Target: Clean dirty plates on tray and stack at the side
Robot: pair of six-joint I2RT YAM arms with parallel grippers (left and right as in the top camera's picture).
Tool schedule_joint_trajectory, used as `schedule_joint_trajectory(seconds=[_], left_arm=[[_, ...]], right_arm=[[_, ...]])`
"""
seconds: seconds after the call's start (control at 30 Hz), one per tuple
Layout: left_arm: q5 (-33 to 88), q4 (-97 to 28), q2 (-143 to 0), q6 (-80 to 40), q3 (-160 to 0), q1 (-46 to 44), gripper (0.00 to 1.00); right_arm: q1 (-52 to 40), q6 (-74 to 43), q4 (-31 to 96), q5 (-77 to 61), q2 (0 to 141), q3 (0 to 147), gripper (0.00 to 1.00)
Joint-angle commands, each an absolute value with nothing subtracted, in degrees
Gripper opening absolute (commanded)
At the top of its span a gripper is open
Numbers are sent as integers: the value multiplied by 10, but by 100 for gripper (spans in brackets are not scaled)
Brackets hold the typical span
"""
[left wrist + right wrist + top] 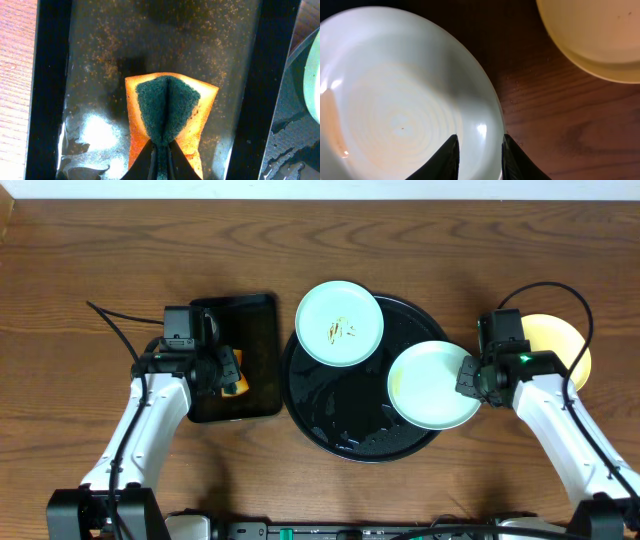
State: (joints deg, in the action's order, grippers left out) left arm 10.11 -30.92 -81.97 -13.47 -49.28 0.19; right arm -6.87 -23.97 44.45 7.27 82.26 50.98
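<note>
A pale mint plate with thin brown smears (340,323) lies at the back left of the round black tray (340,420). My right gripper (468,375) (479,145) is part open around the right rim of a clean mint plate (430,385) (395,100), one finger inside and one outside, over the tray's right edge. The pale yellow plate (560,340) (600,35) lies on the table to the right of the tray. My left gripper (228,370) (160,150) is shut on an orange sponge with a green scrub face (235,387) (167,107), folding it.
The sponge is over a smaller rectangular black tray (255,320) (50,100), wet and speckled, just left of the round tray. The round tray's floor shows water drops. Bare wooden table (80,280) surrounds everything.
</note>
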Motion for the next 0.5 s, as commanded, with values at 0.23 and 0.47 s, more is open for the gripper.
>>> schedule_joint_trajectory(seconds=[0.23,0.47], left_arm=[[96,-310,-816,-134,-494,0,8],[96,-310,-816,-134,-494,0,8]], right_arm=[[-62,-262,439,46,869,504,17],[-62,-262,437,36,873,504,1]])
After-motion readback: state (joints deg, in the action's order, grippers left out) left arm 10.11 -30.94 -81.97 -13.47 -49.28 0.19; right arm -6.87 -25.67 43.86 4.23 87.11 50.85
